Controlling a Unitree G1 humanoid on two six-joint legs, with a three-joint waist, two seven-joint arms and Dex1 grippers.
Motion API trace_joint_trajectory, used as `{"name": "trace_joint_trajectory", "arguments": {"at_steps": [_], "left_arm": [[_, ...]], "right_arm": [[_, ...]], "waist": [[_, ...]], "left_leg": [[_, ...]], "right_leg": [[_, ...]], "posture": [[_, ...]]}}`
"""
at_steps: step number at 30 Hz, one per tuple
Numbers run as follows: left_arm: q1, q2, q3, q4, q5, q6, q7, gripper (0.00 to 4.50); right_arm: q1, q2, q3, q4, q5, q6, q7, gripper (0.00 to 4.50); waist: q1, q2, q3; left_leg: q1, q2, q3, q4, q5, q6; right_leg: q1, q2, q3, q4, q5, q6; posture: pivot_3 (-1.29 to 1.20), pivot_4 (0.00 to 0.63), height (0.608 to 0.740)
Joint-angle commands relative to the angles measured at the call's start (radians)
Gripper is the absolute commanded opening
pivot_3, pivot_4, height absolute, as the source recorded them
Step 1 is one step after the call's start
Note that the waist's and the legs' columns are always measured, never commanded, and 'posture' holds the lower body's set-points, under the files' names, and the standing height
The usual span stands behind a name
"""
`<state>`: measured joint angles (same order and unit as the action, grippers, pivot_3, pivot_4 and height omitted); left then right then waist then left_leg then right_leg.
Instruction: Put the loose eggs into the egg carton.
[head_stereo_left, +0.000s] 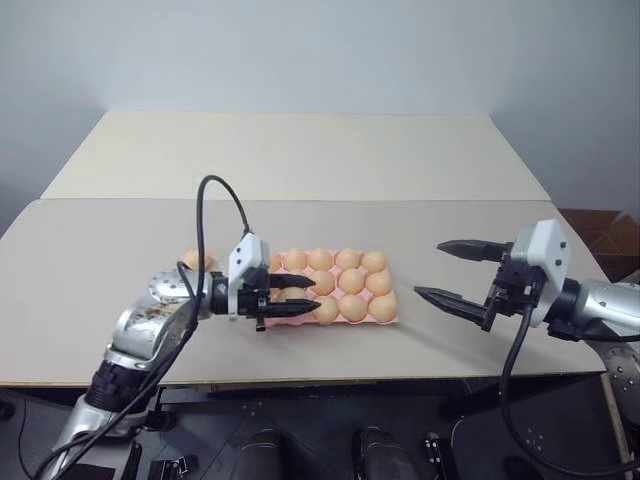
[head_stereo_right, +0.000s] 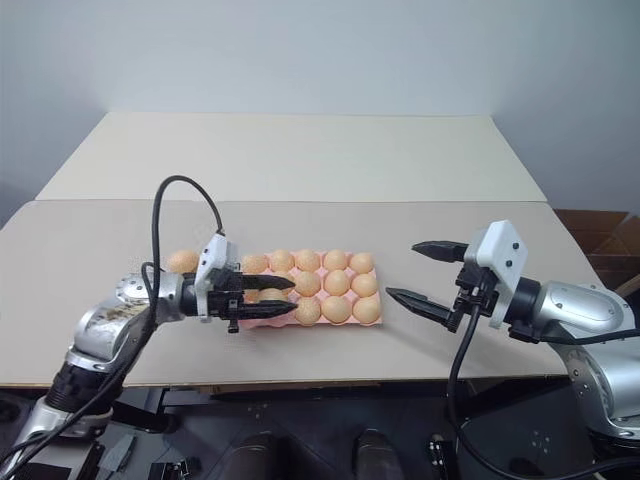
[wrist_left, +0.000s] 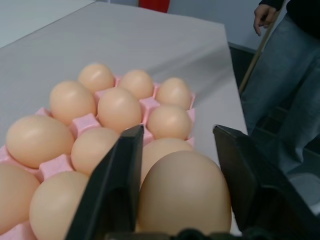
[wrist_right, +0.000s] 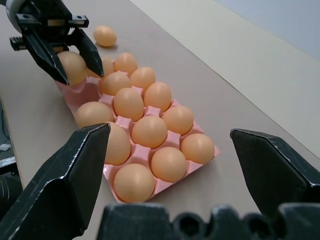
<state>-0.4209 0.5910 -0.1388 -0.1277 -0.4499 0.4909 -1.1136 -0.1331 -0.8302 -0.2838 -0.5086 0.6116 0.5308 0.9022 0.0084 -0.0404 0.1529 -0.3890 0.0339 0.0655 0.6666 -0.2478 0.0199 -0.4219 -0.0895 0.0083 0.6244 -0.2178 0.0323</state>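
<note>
The step in hand looks like the placing of an egg. At the near left corner of the pale pink moulded egg carton (head_stereo_left: 385, 318), the left gripper (head_stereo_right: 285, 296) has its two black fingers on either side of a smooth orange-tan egg (wrist_left: 184, 196). The left wrist view shows that egg between the fingers, with a thin gap on at least one side, so I cannot tell whether it is pinched or just let go. It sits over, or already in, the cup second from the carton's left end.

The carton lies near the front edge of the beige counter (head_stereo_left: 300, 150), towards the middle, and most of its cups hold eggs. The right gripper (head_stereo_left: 438, 268) hangs off the carton's right end, apart from it, fingers spread wide and holding nothing.

One loose orange-tan egg (wrist_right: 105, 36) lies on the counter just beyond the carton's left end. The next move probably calls for freeing the placed egg cleanly, drawing the left fingers back without nudging its neighbours, then reaching for that loose egg.

Past the counter's far right edge stands a person (wrist_left: 285, 75). No brand, label or writing can be read.
</note>
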Motion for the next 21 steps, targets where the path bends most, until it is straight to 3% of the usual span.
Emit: {"name": "trace_joint_trajectory", "arguments": {"at_steps": [1, 4, 8, 13, 17, 21], "left_arm": [[-0.024, 0.003, 0.024, -0.016, 0.003, -0.028, 0.008, 3.62], [-0.025, 0.011, 0.055, -0.029, -0.005, -0.045, 0.019, 4.48], [-0.012, 0.064, 0.184, -0.070, -0.081, -0.006, 0.034, 4.48], [0.093, 0.210, 0.392, -0.112, -0.148, 0.025, 0.018, 4.48], [0.256, 0.325, 0.576, -0.094, -0.136, 0.017, -0.007, 4.48], [0.430, 0.363, 0.733, -0.085, -0.089, -0.007, 0.019, 4.48]], "right_arm": [[0.000, -0.002, -0.046, -0.034, 0.020, -0.024, -0.009, 4.50], [0.007, -0.002, -0.052, -0.038, 0.021, -0.028, -0.006, 4.50], [0.005, -0.002, -0.046, -0.034, 0.017, -0.034, -0.003, 4.50], [-0.010, -0.010, -0.037, -0.010, 0.017, -0.048, 0.026, 4.50], [-0.046, -0.010, 0.000, 0.024, 0.000, -0.060, 0.043, 4.50], [-0.072, -0.007, 0.018, 0.047, -0.004, -0.068, 0.053, 4.50]], "waist": [[0.000, 0.000, 0.000], [0.001, 0.000, 0.000], [-0.001, 0.000, 0.000], [-0.021, 0.000, 0.000], [-0.022, 0.000, 0.000], [-0.021, 0.000, 0.000]], "left_leg": [[0.000, 0.000, -0.001, 0.000, 0.000, 0.000], [0.000, 0.000, -0.001, 0.000, 0.000, 0.000], [0.000, 0.000, -0.002, 0.000, 0.000, 0.000], [0.001, 0.001, -0.004, 0.000, 0.000, 0.001], [0.001, 0.001, -0.004, 0.000, -0.001, 0.001], [0.001, 0.002, -0.003, 0.000, -0.001, 0.001]], "right_leg": [[0.000, 0.000, 0.000, 0.000, 0.000, 0.000], [0.000, 0.000, 0.000, 0.000, 0.000, 0.000], [0.000, 0.000, 0.000, 0.000, 0.000, 0.000], [-0.001, 0.000, 0.000, 0.000, 0.000, 0.000], [0.000, -0.001, 0.000, 0.000, 0.000, 0.000], [-0.001, -0.001, 0.000, 0.000, 0.000, 0.000]], "posture": [[0.00, 0.150, 0.740], [0.00, 0.150, 0.740], [0.00, 0.150, 0.740], [0.00, 0.150, 0.740], [0.00, 0.150, 0.740], [0.00, 0.150, 0.740]]}}
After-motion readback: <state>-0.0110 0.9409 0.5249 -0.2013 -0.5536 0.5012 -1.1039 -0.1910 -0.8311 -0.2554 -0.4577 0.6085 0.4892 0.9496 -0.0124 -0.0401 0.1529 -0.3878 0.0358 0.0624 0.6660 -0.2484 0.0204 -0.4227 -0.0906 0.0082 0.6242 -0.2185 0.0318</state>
